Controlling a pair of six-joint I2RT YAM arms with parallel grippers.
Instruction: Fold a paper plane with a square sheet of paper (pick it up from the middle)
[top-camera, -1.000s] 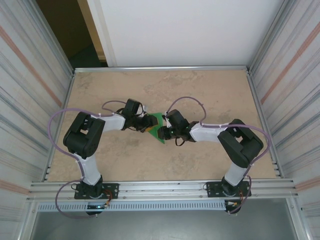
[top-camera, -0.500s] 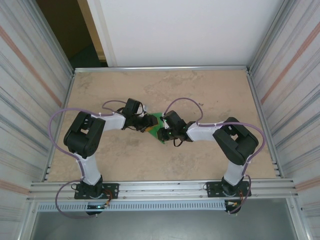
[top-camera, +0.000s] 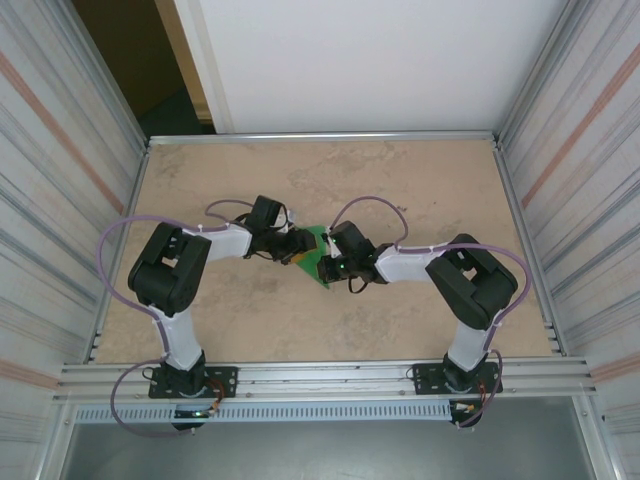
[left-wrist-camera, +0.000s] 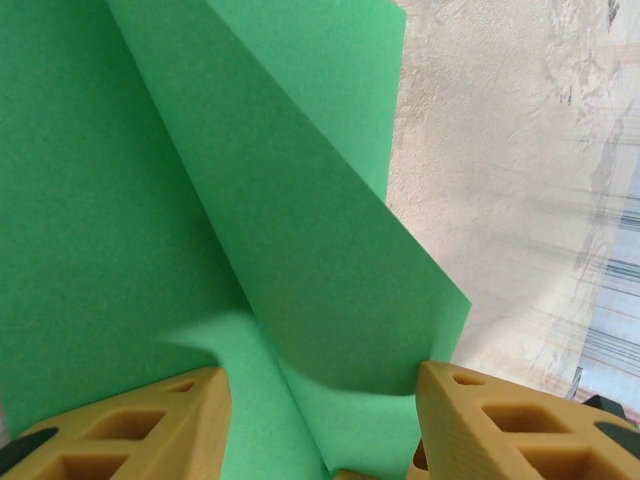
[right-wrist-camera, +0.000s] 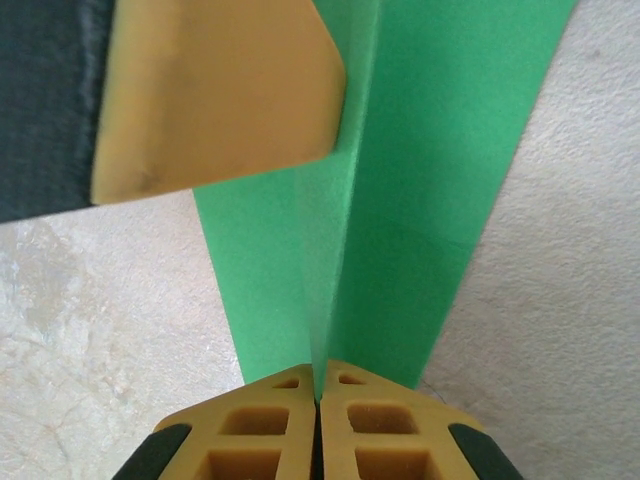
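The left gripper (left-wrist-camera: 320, 388) and right gripper (right-wrist-camera: 318, 392) meet nose to nose at mid-table. Seen from above, their dark bodies cover much of the thin bright green creased sheet of paper (top-camera: 317, 241). The sheet sits between them, folded into sloping flaps.

- Right gripper: jaws pressed together on a raised centre crease of the sheet.
- Left gripper: jaws parted, straddling a curled flap. One yellow finger (right-wrist-camera: 220, 90) lies against the sheet, but actual clamping cannot be confirmed.

Surface: beige marbled tabletop (top-camera: 420, 180). Enclosure: striped, curtain-like side walls (top-camera: 60, 150), white rear panel (top-camera: 350, 60), dark opening (top-camera: 130, 60) at the far left.
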